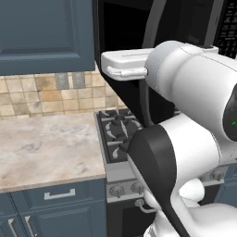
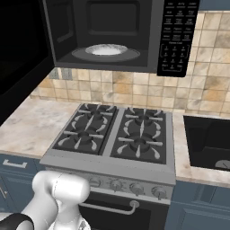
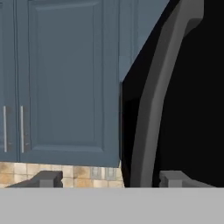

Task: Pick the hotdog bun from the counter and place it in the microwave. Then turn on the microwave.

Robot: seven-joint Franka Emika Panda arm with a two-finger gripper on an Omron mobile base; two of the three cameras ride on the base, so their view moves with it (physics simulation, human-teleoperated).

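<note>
Hotdog bun: its place cannot be told from these views, and nothing is held between the fingers.
Microwave: seen at 12 o'clock in the right base view, above the stove, with its cavity exposed.
Door: swung wide toward 9 o'clock in that view, judged to be set so that the cavity can be reached from the front.
Plate: a round white plate is seen lying flat on the cavity floor, the likely landing spot for the bun; whether anything lies on it cannot be made out.
Keypad: placed at 2 o'clock of the cavity, free to be pressed once the door is shut.
Door handle: a grey curved bar, seen in the hand view running from 6 o'clock up toward 1 o'clock.
Gripper: the jaws are spread wide, with the handle rising between the two tips; no contact with it can be confirmed.
Arm: raised high and bent at the elbow, the hand held level at the height of the door's lower edge and pointed away from the camera in the left base view.
Counter: stretched out at 8 o'clock of the hand, well below it.
Step judged: door opening done, bun not yet fetched.
</note>
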